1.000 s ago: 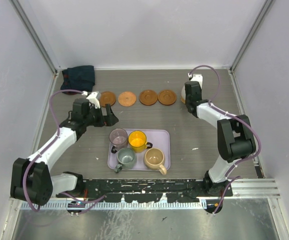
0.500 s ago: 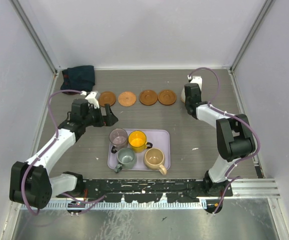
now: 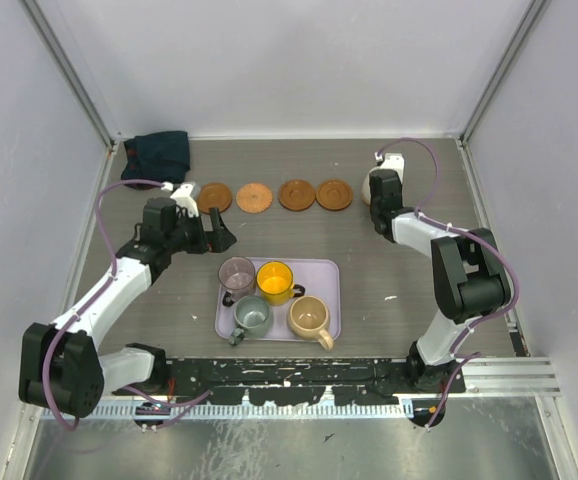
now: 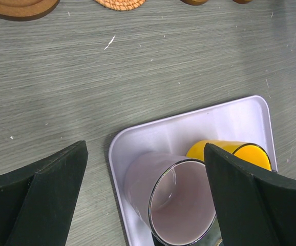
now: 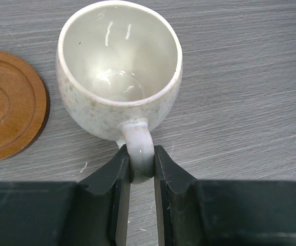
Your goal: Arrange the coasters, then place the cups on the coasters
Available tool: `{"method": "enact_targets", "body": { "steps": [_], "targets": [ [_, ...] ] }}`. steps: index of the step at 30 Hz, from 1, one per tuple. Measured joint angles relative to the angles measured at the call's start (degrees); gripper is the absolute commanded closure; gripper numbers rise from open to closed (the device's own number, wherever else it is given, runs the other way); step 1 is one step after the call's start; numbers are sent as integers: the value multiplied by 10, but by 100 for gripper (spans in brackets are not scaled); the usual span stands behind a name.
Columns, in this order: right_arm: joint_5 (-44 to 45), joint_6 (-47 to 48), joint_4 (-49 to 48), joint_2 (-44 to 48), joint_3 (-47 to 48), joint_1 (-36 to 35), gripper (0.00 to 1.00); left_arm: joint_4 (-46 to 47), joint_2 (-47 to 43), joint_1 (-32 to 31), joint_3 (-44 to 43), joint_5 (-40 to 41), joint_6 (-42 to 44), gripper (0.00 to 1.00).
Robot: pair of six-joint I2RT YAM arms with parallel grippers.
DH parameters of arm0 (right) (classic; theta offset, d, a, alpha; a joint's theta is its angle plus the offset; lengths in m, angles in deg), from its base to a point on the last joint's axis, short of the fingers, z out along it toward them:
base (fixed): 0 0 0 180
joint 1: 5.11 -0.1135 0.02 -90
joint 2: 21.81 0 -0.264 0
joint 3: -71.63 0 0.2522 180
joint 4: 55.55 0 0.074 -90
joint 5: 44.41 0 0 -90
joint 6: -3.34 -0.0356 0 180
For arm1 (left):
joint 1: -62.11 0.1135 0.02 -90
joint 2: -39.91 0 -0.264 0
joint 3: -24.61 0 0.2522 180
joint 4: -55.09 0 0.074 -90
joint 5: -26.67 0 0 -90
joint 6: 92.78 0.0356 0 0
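Note:
Several brown coasters lie in a row at the back of the table. Just right of the last coaster is the cream-white cup, upright, and my right gripper is shut on its handle; from above that gripper hides most of the cup. The mauve cup, yellow cup, grey-green cup and tan cup stand in the lavender tray. My left gripper hovers wide open over the tray's back left corner, above the mauve cup.
A dark folded cloth lies in the back left corner. Grey walls close in the table on three sides. In the left wrist view the yellow cup sits behind the mauve one, with the tray rim below the jaws.
Both arms have shifted only slightly. The cups in the tray and the row of coasters stay where they were.

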Motion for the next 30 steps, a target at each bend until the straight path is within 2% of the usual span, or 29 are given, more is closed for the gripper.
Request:
{"method": "enact_targets", "body": {
  "steps": [30],
  "targets": [
    [24,30,-74,0,-16,-4,99,1,3,0,0,0,0,2]
  ]
}}
